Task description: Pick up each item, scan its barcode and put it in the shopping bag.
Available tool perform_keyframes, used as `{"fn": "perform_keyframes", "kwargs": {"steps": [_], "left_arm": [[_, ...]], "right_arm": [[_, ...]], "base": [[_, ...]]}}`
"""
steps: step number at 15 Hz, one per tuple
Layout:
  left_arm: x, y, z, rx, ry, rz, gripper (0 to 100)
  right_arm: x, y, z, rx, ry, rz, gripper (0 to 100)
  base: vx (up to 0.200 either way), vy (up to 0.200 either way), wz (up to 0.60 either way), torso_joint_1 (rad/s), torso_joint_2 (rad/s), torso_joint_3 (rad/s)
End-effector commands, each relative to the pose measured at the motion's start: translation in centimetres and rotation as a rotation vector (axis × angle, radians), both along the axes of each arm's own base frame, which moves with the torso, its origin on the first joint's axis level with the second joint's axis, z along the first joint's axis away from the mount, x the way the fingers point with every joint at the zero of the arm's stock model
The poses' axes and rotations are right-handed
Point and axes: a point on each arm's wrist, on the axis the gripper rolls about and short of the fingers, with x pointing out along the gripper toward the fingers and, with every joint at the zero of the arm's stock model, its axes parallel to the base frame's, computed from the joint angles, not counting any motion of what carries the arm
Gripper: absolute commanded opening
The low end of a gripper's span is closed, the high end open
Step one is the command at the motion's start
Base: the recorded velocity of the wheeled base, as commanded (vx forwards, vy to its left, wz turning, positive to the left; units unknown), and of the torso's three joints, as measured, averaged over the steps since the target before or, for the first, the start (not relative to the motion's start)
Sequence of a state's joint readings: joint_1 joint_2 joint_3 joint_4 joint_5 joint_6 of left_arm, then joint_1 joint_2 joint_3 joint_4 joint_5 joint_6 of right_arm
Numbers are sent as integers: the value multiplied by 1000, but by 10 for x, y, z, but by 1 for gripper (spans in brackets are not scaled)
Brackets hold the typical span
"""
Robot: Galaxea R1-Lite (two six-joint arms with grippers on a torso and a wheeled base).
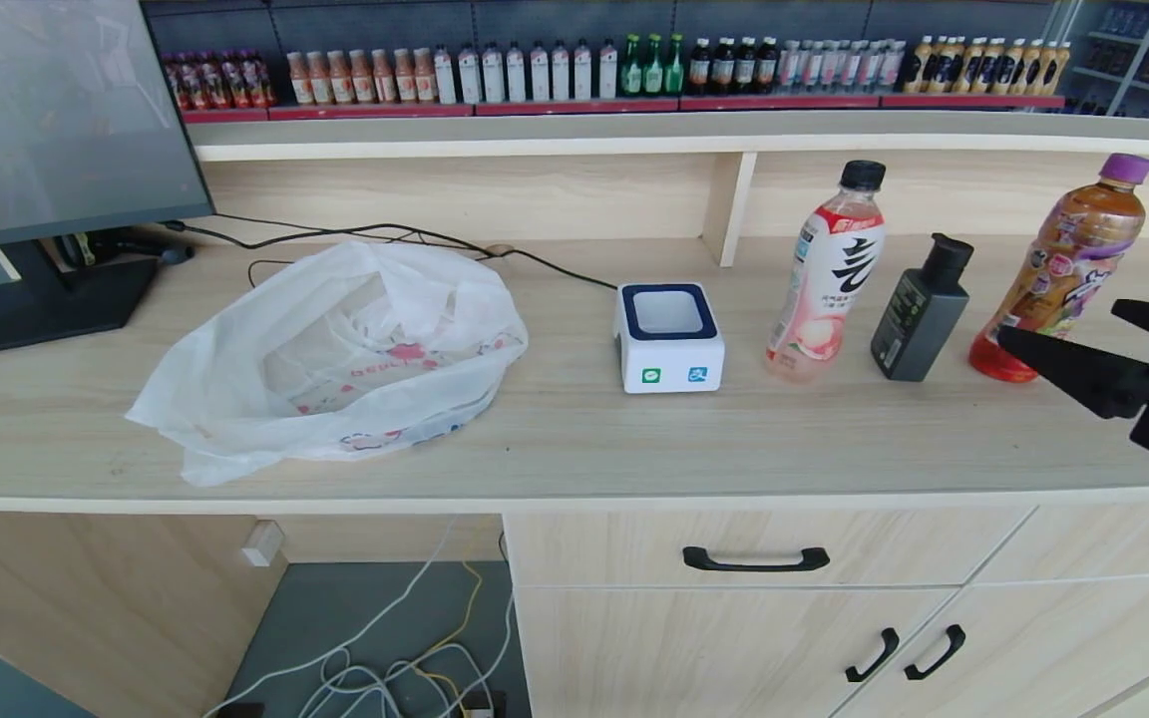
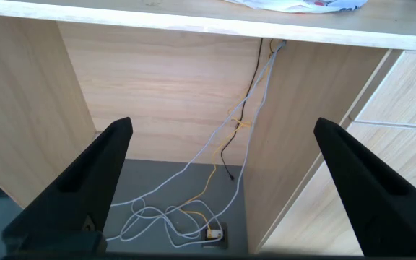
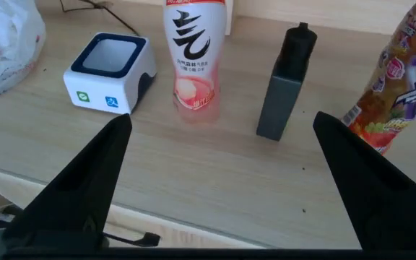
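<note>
Jaws spread wide, the right gripper [image 1: 1058,327] hovers just beside the orange bottle [image 1: 1058,264]. The dark bottle [image 1: 919,311] and pink bottle [image 1: 827,274] stand next along the counter [image 1: 634,439]. The left gripper [image 2: 222,126], also spread, hangs below the counter's edge. Near the scanner [image 1: 668,337], the shopping bag [image 1: 335,349] looks unfilled, so all three items appear still to be scanned.
</note>
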State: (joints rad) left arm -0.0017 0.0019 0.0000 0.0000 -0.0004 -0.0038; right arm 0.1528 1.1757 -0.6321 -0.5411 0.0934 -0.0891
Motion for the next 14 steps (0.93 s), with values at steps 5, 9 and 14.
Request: {"fn": "perform_keyframes", "kwargs": {"steps": [5,9,14], "left_arm": [[0,0,0,-1,0,1,100],[0,0,0,-1,0,1,100],[0,0,0,-1,0,1,100]], "right_arm": [[98,24,-24,12,-85,-35,100],[102,25,-34,12,-85,-33,100],[109,29,-35,13,-91,-19,100]], "base": [[0,0,0,0,0,0],[0,0,0,0,0,0],[0,0,0,0,0,0]]}}
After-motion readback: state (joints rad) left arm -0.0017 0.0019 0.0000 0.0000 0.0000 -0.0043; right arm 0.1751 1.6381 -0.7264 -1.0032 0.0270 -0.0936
